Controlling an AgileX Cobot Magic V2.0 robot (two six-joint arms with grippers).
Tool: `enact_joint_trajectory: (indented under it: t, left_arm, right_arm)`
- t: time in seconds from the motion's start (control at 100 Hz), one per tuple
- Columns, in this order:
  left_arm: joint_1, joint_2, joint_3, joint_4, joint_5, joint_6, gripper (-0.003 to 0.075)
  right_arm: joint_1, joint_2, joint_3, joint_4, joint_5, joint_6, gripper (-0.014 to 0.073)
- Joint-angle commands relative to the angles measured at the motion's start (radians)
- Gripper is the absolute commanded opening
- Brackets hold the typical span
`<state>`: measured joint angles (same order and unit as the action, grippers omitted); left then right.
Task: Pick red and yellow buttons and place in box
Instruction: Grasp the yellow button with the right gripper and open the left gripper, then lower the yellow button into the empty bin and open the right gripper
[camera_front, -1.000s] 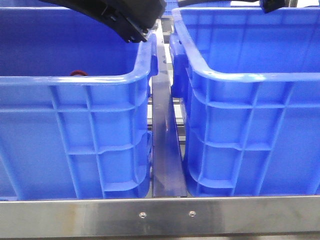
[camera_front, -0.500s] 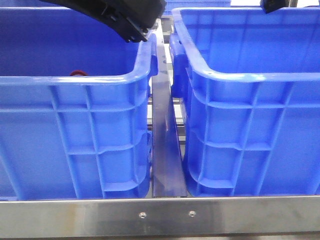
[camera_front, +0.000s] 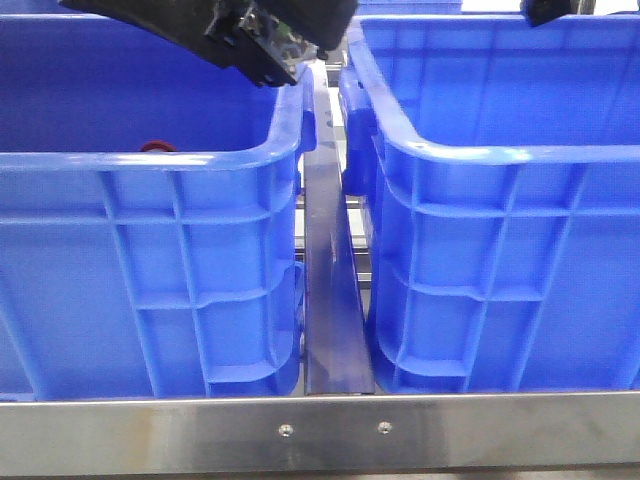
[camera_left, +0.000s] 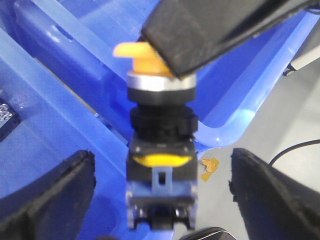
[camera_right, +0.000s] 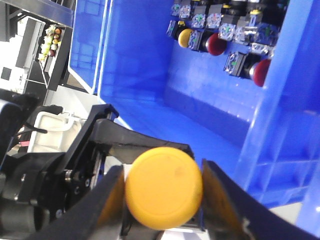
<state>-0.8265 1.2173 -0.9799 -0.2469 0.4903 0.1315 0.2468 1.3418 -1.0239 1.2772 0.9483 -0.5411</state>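
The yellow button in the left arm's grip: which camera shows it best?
The left wrist view: the yellow button fills it, cap to black body. The front view shows only part of each gripper. The right wrist view shows other buttons.

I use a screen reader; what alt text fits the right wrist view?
The right gripper holds a yellow button by its domed cap between two black fingers. Beyond it, a blue crate holds a row of more buttons, yellow and red capped, along its far wall.
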Motion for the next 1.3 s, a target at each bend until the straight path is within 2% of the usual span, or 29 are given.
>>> enact_joint_trajectory:
  t: [0.0, 0.28, 0.49, 0.63, 0.73, 0.87, 0.96, 1.1, 1.29]
  left_arm:
    - [-0.01, -0.026, -0.029, -0.016, -0.062, 0.002, 0.0544]
    - [-0.01, -0.026, -0.029, -0.016, -0.062, 0.002, 0.0544]
    - [-0.01, -0.026, -0.029, -0.016, -0.062, 0.002, 0.0544]
    - [-0.01, -0.026, -0.029, -0.016, -0.062, 0.002, 0.0544]
    - [-0.01, -0.026, -0.029, -0.016, -0.062, 0.002, 0.0544]
    - [-0.01, -0.026, -0.029, -0.016, -0.062, 0.002, 0.0544]
    - [-0.01, -0.026, -0.029, -0.016, -0.062, 0.002, 0.0544]
    - [-0.01, -0.026, -0.029, -0.016, -0.064, 0.002, 0.0544]
    - [-0.01, -0.026, -0.029, -0.016, -0.073, 0.002, 0.0544]
  right_arm:
    - [-0.036, -0.038, -0.039, 0.058, 0.015, -0.036, 0.0305]
    - [-0.264, -0.09, -0.082, 0.046, 0.056, -0.162, 0.0305]
    - [-0.386, -0.092, -0.082, 0.032, -0.03, -0.287, 0.0305]
    - [-0.388, -0.086, -0.082, 0.007, -0.148, -0.372, 0.0305]
    - [-0.384, -0.065, -0.081, 0.007, -0.249, -0.501, 0.0305]
    - [-0.381, -0.004, -0.081, 0.017, -0.307, -0.594, 0.0305]
    - [-0.36, 0.045, -0.081, 0.052, -0.381, -0.628, 0.0305]
    - [-0.316, 0.12, -0.081, 0.129, -0.527, -0.773, 0.0305]
    - [-0.296, 0.225, -0.081, 0.274, -0.572, -0.933, 0.0305]
